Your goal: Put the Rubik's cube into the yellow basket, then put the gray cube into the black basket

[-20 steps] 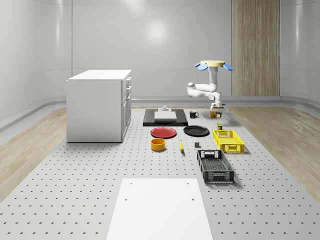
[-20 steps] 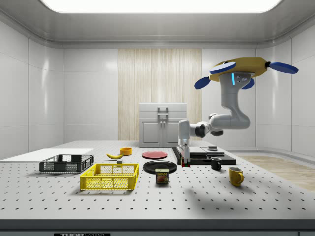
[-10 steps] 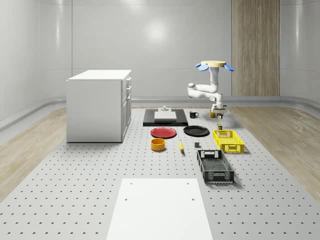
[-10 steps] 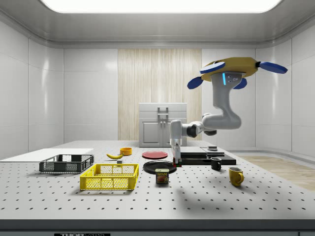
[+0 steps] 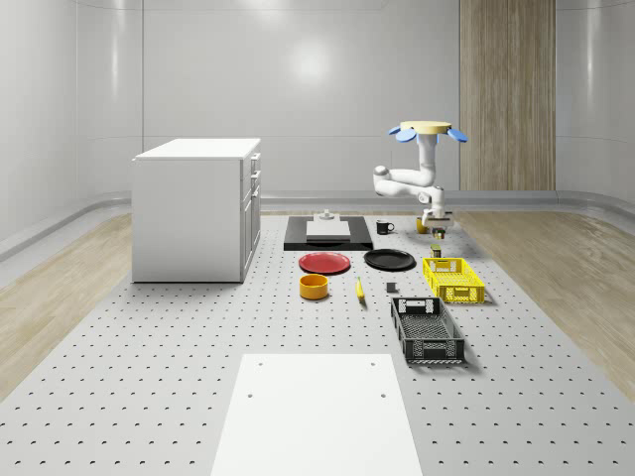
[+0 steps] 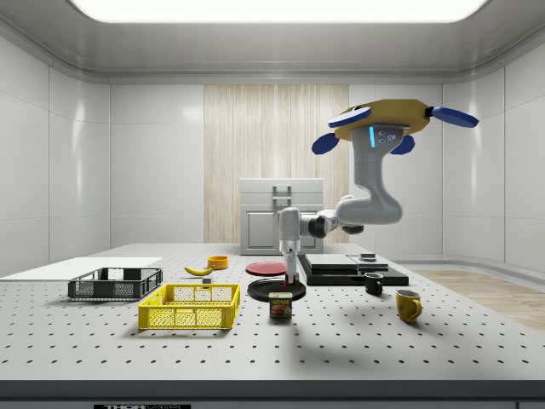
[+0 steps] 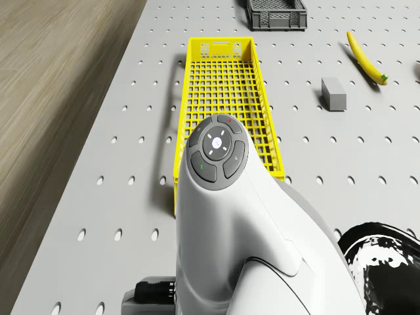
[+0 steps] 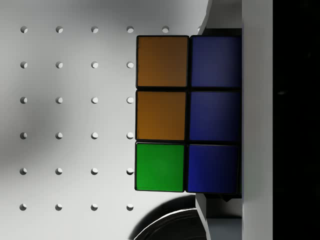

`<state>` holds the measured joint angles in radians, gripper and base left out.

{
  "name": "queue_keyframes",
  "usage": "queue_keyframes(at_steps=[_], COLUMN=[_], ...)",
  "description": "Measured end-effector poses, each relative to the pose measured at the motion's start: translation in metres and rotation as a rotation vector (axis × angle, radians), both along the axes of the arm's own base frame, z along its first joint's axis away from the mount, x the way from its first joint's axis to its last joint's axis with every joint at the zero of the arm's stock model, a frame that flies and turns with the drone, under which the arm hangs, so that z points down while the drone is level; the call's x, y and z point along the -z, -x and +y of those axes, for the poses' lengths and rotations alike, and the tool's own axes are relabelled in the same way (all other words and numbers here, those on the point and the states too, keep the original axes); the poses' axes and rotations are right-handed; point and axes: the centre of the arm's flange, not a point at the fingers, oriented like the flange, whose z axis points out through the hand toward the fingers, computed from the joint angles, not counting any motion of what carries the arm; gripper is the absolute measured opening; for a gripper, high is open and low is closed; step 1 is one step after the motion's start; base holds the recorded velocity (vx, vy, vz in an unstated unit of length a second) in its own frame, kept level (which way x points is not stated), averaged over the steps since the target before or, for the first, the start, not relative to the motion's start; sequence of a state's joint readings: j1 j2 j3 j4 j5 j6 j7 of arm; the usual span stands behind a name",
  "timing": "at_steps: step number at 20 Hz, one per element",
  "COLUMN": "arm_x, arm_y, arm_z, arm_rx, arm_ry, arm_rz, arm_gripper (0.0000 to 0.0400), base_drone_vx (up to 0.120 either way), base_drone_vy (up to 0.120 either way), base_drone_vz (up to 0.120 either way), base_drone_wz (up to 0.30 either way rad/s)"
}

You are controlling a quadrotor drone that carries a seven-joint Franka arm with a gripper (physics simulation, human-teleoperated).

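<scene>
hovering near the yellow basket (image 7: 223,105), our gripper (image 6: 291,271) seemingly clamps the rubik's cube (image 8: 186,114) by opposite faces; rigid, light, slick plastic.

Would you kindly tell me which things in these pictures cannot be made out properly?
- Rubik's cube, wrist view: one side lost behind a dark band.
- Same cube, side view: too small, held in the claw over the black plate, below the hovering drone.
- Yellow basket, drone view: near end hidden by the arm.
- Black basket, drone view: cut off by the picture's edge.
</scene>
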<state>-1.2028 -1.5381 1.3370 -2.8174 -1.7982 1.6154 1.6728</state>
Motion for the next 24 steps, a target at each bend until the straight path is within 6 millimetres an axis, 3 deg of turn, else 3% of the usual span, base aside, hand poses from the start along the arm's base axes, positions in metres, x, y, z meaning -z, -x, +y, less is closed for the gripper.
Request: queue_keyframes(at_steps=[24], arm_x=[0.0], arm_y=[0.0], arm_z=[0.0], arm_rx=[0.0], arm_ry=[0.0], arm_rz=[0.0], arm_gripper=[0.0323], base_drone_vx=[0.12], base_drone_vy=[-0.005], base_drone_vz=[0.0], base_drone_wz=[0.0])
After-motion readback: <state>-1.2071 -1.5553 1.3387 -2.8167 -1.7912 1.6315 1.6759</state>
